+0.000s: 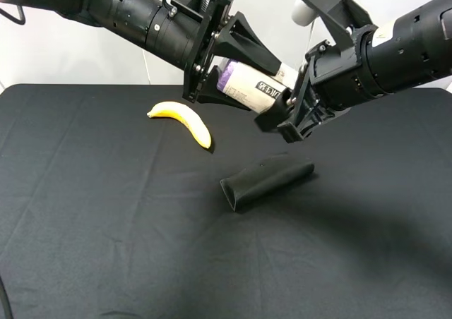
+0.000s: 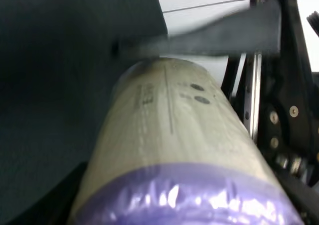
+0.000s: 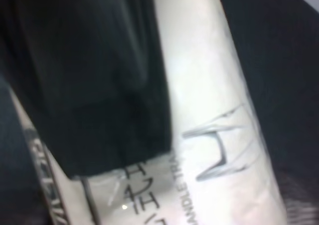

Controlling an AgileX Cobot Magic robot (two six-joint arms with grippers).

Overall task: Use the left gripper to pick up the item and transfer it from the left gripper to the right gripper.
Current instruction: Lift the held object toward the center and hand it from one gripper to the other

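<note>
The item [image 1: 244, 82], a roll with a whitish printed label and a purple end, hangs in the air over the black table. My left gripper [image 1: 256, 89] is shut on it, one wedge finger above and one below. The roll fills the left wrist view [image 2: 174, 135], purple end nearest. My right gripper [image 1: 286, 118] is at the roll's right end, its fingers around or against it. I cannot tell whether it has closed. In the right wrist view the label [image 3: 214, 110] is very close, and a black finger [image 3: 99, 75] lies across it.
A yellow banana [image 1: 185, 118] lies on the black table [image 1: 106, 227] to the left of and below the grippers. A black curved pouch [image 1: 265, 179] lies on the cloth right under the two grippers.
</note>
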